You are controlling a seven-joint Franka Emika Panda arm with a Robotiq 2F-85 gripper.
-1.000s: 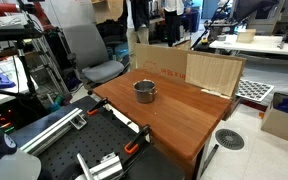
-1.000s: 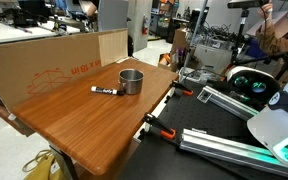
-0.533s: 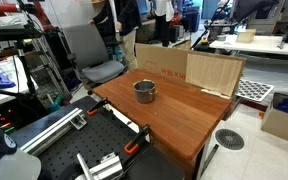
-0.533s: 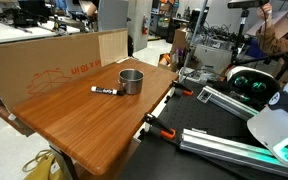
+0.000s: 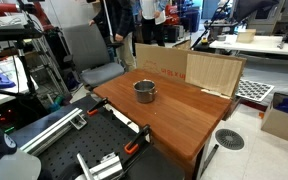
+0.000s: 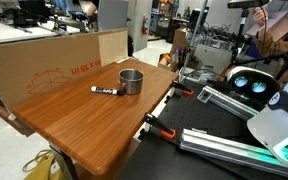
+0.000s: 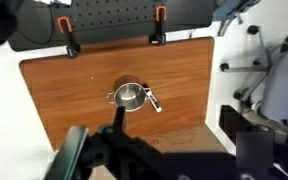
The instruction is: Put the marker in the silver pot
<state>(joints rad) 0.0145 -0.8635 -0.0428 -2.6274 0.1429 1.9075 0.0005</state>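
Note:
The silver pot (image 5: 144, 90) stands upright on the wooden table (image 5: 184, 115). It also shows in an exterior view (image 6: 131, 81) and in the wrist view (image 7: 130, 96). The white marker with a black cap (image 6: 105, 91) lies flat on the table right beside the pot, and the wrist view (image 7: 155, 101) shows it too. My gripper (image 7: 162, 152) appears only in the wrist view, as blurred dark parts at the bottom edge. It hangs high above the table, far from the pot and marker. Its fingers stand wide apart with nothing between them.
A cardboard wall (image 6: 44, 65) stands along the table's back edge, and also shows in an exterior view (image 5: 184, 68). Orange clamps (image 7: 72, 50) grip the table's edge. An office chair (image 5: 89, 55) and people stand behind. A rail with equipment (image 6: 234, 105) lies beside the table.
People in the background have shifted. The pot, the marker and the table stand as before.

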